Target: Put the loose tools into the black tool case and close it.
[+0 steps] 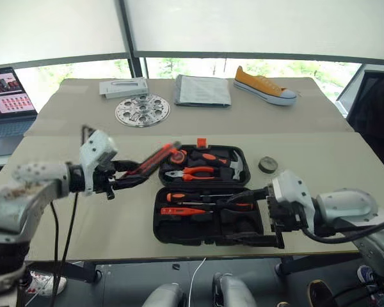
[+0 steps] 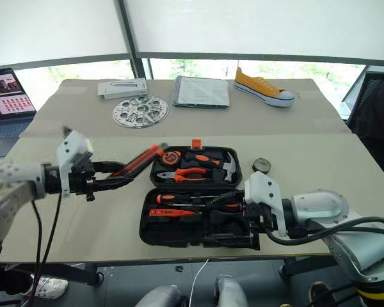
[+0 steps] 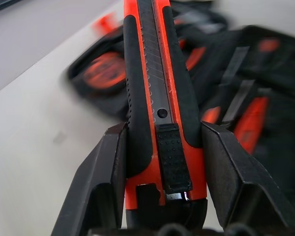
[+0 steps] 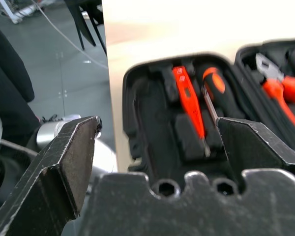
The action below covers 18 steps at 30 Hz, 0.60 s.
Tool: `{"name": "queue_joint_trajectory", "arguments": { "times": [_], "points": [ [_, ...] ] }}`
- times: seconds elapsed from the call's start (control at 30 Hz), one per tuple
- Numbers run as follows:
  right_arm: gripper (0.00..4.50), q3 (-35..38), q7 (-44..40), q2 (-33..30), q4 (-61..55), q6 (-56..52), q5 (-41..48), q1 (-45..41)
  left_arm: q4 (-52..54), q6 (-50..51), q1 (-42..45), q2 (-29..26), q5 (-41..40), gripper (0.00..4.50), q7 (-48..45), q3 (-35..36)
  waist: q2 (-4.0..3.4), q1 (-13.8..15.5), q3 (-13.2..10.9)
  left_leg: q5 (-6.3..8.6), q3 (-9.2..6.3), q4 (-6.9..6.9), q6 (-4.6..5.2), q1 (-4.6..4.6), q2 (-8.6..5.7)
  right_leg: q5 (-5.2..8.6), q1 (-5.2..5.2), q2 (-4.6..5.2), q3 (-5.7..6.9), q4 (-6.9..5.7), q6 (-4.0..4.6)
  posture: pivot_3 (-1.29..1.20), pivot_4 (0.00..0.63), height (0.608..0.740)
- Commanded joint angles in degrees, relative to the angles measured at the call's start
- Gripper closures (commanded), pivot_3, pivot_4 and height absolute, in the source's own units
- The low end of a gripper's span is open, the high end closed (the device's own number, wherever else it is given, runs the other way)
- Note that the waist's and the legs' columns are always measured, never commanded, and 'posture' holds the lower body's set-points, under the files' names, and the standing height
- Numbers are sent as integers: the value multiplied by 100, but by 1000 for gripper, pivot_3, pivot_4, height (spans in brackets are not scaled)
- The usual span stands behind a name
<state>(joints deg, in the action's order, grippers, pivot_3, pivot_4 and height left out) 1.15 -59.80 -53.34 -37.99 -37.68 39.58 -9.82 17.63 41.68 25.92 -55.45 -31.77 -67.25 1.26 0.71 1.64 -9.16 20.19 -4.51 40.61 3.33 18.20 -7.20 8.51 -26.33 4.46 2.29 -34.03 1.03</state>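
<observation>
The black tool case (image 1: 157, 220) lies open at the table's front middle. Its near half holds an orange-and-black screwdriver (image 1: 178, 197) and a small all-orange screwdriver (image 1: 182, 211). Pliers, a hammer and a tape measure sit in the far half. My left gripper (image 1: 136, 173) hovers just left of the case, shut on the orange-and-black utility knife (image 3: 155, 93), whose tip points toward the far half. My right gripper (image 1: 235, 219) is open over the case's near right corner, holding nothing. The small dark tape roll (image 1: 267, 165) lies on the table right of the case.
At the back of the table lie a perforated metal disc (image 1: 142, 110), a grey box (image 1: 123, 87), a grey pouch (image 1: 202, 90) and a yellow shoe (image 1: 264, 86). A laptop (image 1: 6, 96) stands at the far left. The table's front edge runs just below the case.
</observation>
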Motion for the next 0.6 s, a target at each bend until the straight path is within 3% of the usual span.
{"name": "queue_joint_trajectory", "arguments": {
  "times": [0.03,0.27,0.6],
  "points": [
    [0,277,119,-75,-382,61,44,244,-106,-427,475,-65,149,2748,-1185,-917,0,-81,-1,0,1,-4,0,-2,4,0,-1,-1,-2,0,1,0,150,740],
    [0,553,525,-18,-772,-43,152,687,-153,-411,942,260,631,2748,-1694,-2169,3,-98,-3,-1,-5,0,0,0,14,3,1,-1,-6,-4,11,0,150,740],
    [0,658,834,-31,-958,-63,195,898,-84,-189,815,502,938,2748,-1431,-2561,8,-90,-6,0,-10,1,4,3,13,3,0,-2,-8,-3,10,0,150,740]
  ]
}}
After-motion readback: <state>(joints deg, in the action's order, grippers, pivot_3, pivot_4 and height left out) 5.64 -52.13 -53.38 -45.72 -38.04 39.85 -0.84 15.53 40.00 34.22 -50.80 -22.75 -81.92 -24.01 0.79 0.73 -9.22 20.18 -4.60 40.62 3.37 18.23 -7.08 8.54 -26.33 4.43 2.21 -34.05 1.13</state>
